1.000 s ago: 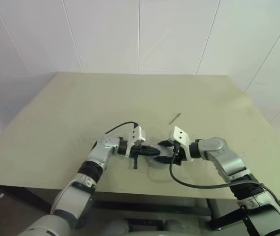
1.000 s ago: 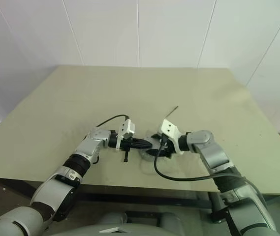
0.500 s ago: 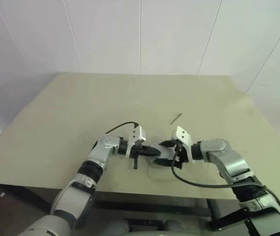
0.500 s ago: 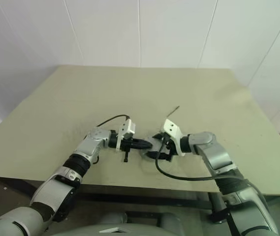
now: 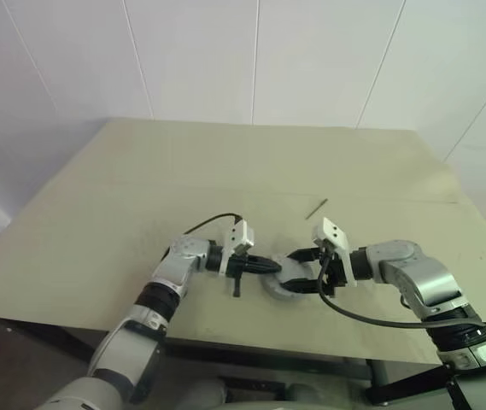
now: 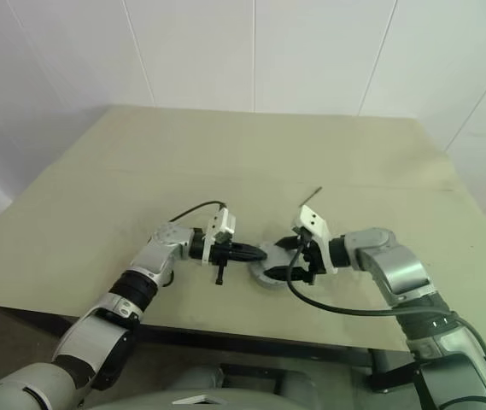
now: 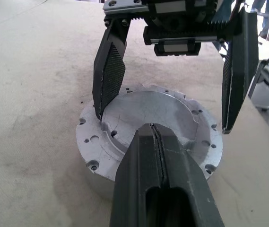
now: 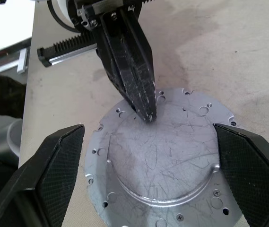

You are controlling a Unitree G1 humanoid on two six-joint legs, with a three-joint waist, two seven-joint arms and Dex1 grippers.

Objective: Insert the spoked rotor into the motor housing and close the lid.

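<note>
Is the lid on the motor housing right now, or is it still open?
On. The housing shows a flat scratched silver cover across its top, with no winding ring visible. Whether it is fully seated I cannot tell.

No legible text, label, brand, number or sign anywhere that I can read from my station. I checked the metal housing lid (image 8: 165, 156) (scratches and screw holes only) and the tan table (image 5: 140, 188): both unmarked.
</note>
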